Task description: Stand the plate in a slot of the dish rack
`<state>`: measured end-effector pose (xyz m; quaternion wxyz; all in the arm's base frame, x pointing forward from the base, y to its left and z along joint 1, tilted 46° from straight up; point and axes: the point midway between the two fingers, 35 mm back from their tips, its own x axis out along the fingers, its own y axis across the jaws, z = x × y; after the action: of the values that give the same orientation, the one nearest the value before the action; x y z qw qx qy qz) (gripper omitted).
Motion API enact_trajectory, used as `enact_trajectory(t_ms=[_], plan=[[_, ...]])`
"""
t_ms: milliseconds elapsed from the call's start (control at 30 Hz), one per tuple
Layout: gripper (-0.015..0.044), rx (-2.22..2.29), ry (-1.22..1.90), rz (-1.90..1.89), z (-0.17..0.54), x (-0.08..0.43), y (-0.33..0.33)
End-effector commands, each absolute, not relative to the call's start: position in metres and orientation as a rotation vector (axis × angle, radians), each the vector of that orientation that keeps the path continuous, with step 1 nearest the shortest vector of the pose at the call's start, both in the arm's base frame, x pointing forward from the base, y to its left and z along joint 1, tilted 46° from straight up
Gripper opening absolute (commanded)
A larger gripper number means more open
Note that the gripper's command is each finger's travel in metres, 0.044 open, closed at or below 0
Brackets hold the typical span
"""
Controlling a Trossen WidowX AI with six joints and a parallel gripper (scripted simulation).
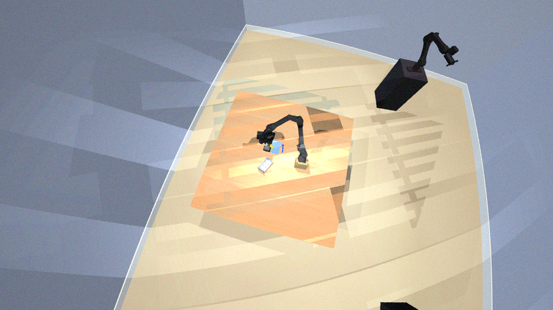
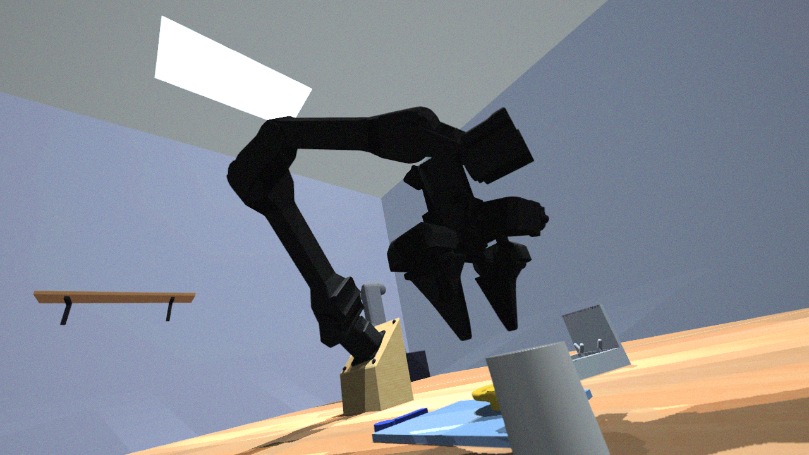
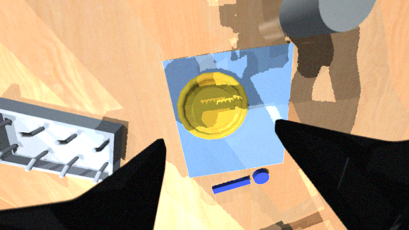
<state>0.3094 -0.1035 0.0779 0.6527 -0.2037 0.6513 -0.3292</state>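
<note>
The yellow plate [image 3: 212, 105] [image 2: 483, 393] lies flat on a light-blue board [image 3: 262, 140] [image 2: 447, 425]. A grey cylinder hides part of it in the exterior view. My gripper [image 3: 220, 134] [image 2: 489, 333] is open and empty, above the board with its fingers pointing down. In the wrist view the plate shows ahead of and between the fingertips, nearer the left one. The grey dish rack [image 3: 64, 117] [image 1: 265, 165] [image 2: 602, 363] stands on the table left of the board in the wrist view. Its short rails stand in two rows, and the left finger covers its near corner.
A grey cylinder [image 3: 300, 19] [image 2: 543, 395] stands by the board's far right corner in the wrist view. A blue spoon-like piece [image 3: 231, 185] [image 2: 401, 418] [image 1: 282, 148] lies along the board's near edge. My arm's wooden base block [image 2: 376, 379] [image 1: 301, 164] stands on the table.
</note>
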Motion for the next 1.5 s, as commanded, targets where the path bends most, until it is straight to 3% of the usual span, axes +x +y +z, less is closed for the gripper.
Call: enact_trajectory(t_ms=[0,1467], plan=[[0.0400,-0.470,1.466,-0.773,0.077,0.311,-0.104],[0.0390,-0.472,1.465,-0.775,0.036,0.307,-0.146]])
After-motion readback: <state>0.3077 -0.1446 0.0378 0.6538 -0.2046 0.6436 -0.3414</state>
